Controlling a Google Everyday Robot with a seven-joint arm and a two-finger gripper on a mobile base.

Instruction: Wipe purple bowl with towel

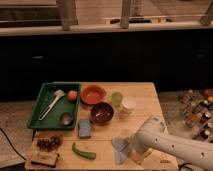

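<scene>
Purple bowl [101, 112] sits upright near the middle of a wooden table [145, 100], just right of a green tray [47, 92] and just below an orange bowl [93, 94]. A green cup [117, 98] and a white cup [127, 106] stand close on its right, and a blue sponge [85, 128] lies at its lower left, almost touching. Open tabletop lies in front of the bowl, between it and the towel [120, 149], and more bare wood runs along the table's right side up to the far right corner.

The grey-blue towel lies crumpled by the table's near edge. The gripper [133, 151] is down at the towel's right side, at the end of a white arm [165, 145] that reaches in over the near right corner. Whether it is open, closed or gripping the cloth cannot be told. The bowl lies up and to the left of the gripper, apart from it.

A green vegetable [83, 151] and a dark red cluster [48, 143] lie along the near left edge. Jars [197, 107] crowd the floor to the right of the table; any labels on them cannot be read.
</scene>
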